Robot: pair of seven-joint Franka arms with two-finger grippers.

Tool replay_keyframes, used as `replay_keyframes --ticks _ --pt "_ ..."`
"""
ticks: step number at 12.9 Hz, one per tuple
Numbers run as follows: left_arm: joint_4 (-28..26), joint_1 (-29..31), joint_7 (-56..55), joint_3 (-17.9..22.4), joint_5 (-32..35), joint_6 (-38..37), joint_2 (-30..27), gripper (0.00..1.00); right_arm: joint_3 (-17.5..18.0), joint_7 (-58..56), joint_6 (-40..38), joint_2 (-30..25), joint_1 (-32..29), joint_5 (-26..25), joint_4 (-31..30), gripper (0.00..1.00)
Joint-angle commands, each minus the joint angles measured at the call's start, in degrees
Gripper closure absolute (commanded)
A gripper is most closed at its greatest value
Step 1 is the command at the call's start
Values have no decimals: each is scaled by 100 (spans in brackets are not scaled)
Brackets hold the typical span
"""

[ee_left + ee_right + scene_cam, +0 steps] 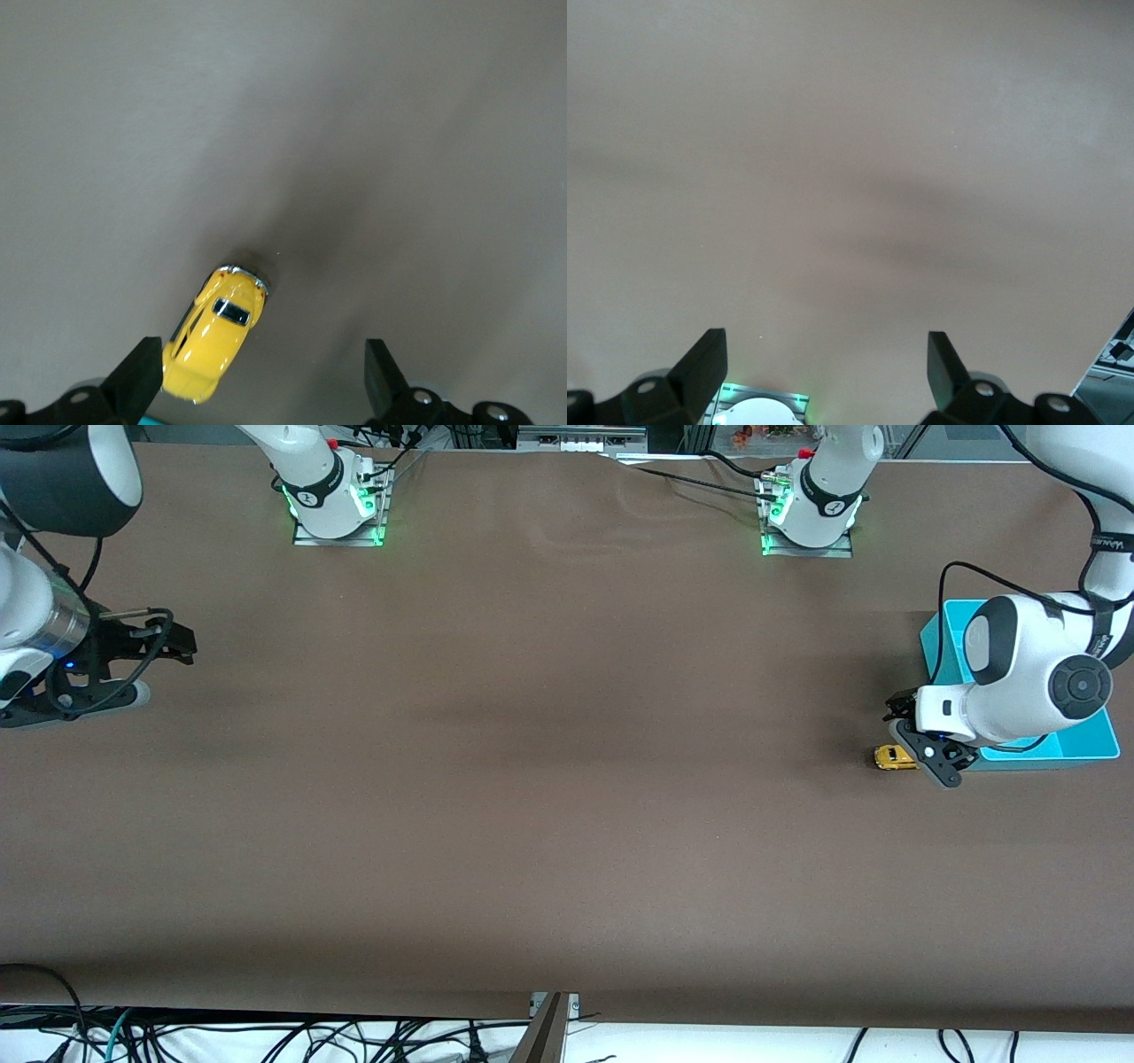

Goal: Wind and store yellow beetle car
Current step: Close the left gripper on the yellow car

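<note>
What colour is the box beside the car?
Teal, best seen in the front view, next to the yellow beetle car.

Even, diffuse overhead light; the brown table (532,779) shows no glare. Green LEDs glow at both arm bases around 12 o'clock. A soft shadow spreads from the yellow beetle car (215,332) toward 11 o'clock.

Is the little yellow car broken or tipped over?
No. The yellow beetle car sits upright on its wheels on the table, beside the blue box. The left end effector hangs open over it; the right end effector waits open. Nothing looks odd.
</note>
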Motion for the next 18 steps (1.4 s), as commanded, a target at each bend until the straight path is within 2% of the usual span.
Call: replay_keyframes --ticks 1,4,8,10,13,18 --pt "-193 1 1236 3 302 427 144 0 -103 62 -62 -102 12 218 -31 0" --pt "-291 18 1960 73 303 974 267 0 -164 36 156 -198 -207 420 -40 0" --pt "-283 36 2514 249 312 1659 566 0 -208 -44 790 -418 -305 333 -75 0" --pt "-274 45 2567 258 538 1678 610 0 -217 27 808 -471 -409 411 -214 0" --pt "-300 132 2603 276 689 1678 680 0 -559 44 764 -586 -454 824 -409 0" --pt "-291 203 2515 328 619 1801 786 0 -578 361 746 -683 -445 799 -611 0"
